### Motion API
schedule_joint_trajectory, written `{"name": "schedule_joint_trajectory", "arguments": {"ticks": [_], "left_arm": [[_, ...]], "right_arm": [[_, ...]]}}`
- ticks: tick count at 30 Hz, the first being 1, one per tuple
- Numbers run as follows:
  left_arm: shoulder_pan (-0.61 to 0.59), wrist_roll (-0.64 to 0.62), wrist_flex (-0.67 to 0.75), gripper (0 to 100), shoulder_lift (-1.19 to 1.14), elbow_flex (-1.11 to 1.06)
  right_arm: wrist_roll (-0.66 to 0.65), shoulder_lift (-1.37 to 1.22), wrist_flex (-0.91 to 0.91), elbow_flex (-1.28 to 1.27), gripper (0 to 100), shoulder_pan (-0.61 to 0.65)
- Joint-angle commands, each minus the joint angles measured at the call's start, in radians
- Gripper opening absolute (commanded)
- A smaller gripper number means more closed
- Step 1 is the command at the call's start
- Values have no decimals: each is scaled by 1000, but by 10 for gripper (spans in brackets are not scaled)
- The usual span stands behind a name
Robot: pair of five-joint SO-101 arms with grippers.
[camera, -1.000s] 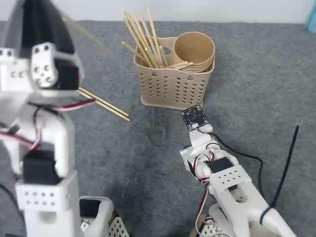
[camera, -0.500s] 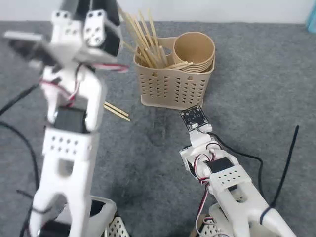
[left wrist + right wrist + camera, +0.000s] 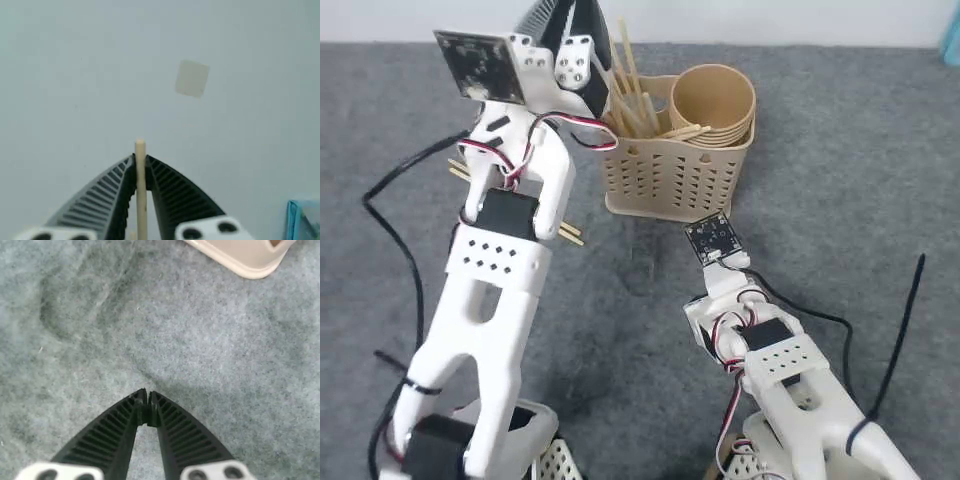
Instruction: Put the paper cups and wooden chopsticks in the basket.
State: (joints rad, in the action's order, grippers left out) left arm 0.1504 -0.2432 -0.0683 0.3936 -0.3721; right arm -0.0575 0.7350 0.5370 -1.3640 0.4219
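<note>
Left gripper (image 3: 140,161) is pinching one wooden chopstick (image 3: 140,149) upright, at top centre of the high view, just left of the basket (image 3: 670,185). Paper cups (image 3: 713,98) are sitting stacked inside it. Right gripper (image 3: 148,410) is hovering closed and empty over the grey mat (image 3: 215,340). Loose chopsticks (image 3: 568,233) are lying on the mat at centre left.

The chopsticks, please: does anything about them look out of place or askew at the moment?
Yes. Loose chopsticks lie on the mat beside the basket, partly under the left arm. Two crosswise chopsticks rest on the paper cups rather than standing. The left gripper clamps a single chopstick.
</note>
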Motion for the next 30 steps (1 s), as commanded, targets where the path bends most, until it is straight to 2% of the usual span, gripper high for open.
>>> {"name": "schedule_joint_trajectory", "arguments": {"ticks": [1, 5, 9, 15, 24, 30], "left_arm": [[6, 8, 28, 17, 8, 5], [3, -2, 17, 130, 9, 5], [-5, -3, -123, 241, 20, 41], [-103, -3, -420, 242, 20, 260], [-334, -6, -858, 242, 9, 579], [-489, -232, -985, 242, -14, 582]], "right_arm": [[-15, 5, -28, 14, 8, -7], [-15, 5, -28, 14, 8, -7], [-15, 5, -28, 14, 8, -7], [-15, 5, -28, 14, 8, -7], [-15, 5, -28, 14, 8, -7], [-15, 5, -28, 11, 8, -7]]}}
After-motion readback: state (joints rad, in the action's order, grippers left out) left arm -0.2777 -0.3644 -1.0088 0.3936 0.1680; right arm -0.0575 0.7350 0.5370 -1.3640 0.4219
